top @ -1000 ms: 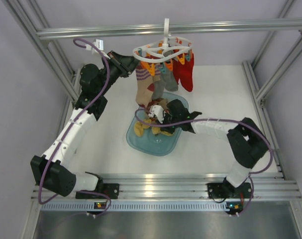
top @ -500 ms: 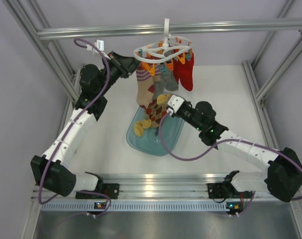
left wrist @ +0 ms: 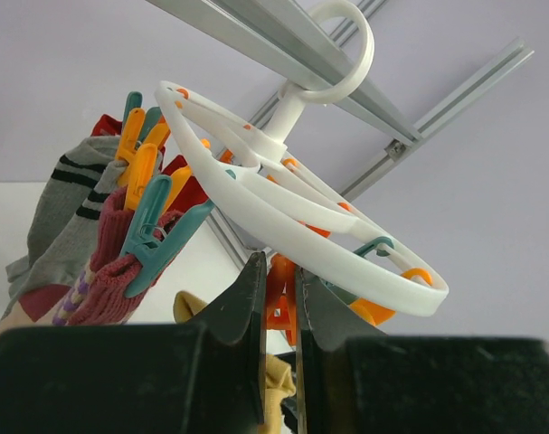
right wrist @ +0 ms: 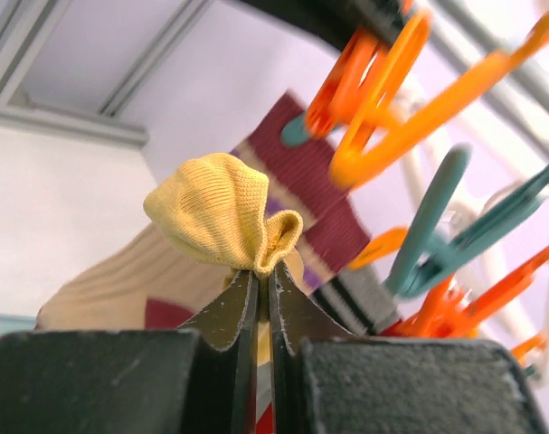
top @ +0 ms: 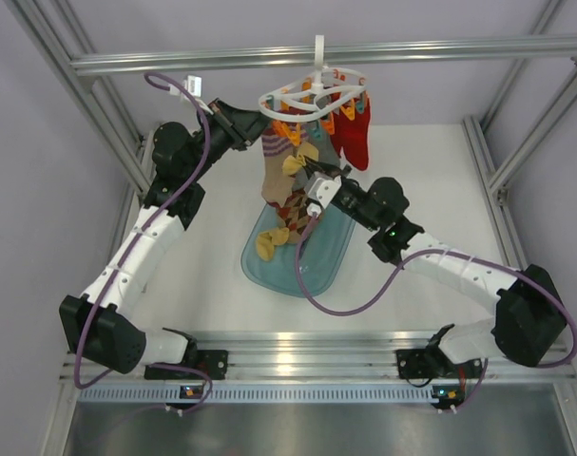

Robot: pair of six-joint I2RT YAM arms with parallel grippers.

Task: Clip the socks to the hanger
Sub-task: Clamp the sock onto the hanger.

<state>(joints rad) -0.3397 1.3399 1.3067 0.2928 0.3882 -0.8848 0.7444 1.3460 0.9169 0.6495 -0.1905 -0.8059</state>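
The white round hanger (top: 312,95) (left wrist: 301,208) hangs by its hook from the frame bar, with several socks clipped under it: a red one (top: 355,138), a beige one (top: 278,176) with purple stripes and a grey striped one (left wrist: 66,203). My left gripper (top: 255,123) (left wrist: 279,280) is at the hanger's left edge, shut on an orange clip (left wrist: 288,303) under the ring. My right gripper (top: 315,180) (right wrist: 263,276) is raised just below the hanger, shut on the bunched cuff of a mustard yellow sock (top: 298,163) (right wrist: 224,212). Orange and teal clips (right wrist: 383,117) dangle close above it.
A translucent blue tray (top: 317,266) lies on the table below the hanger, with another yellow sock (top: 269,245) in it. The aluminium frame bar (top: 221,61) crosses overhead, and frame posts run down both sides.
My right arm has risen from the tray with the yellow sock and carried it up to just under the hanger. The left arm has stayed at the clip.
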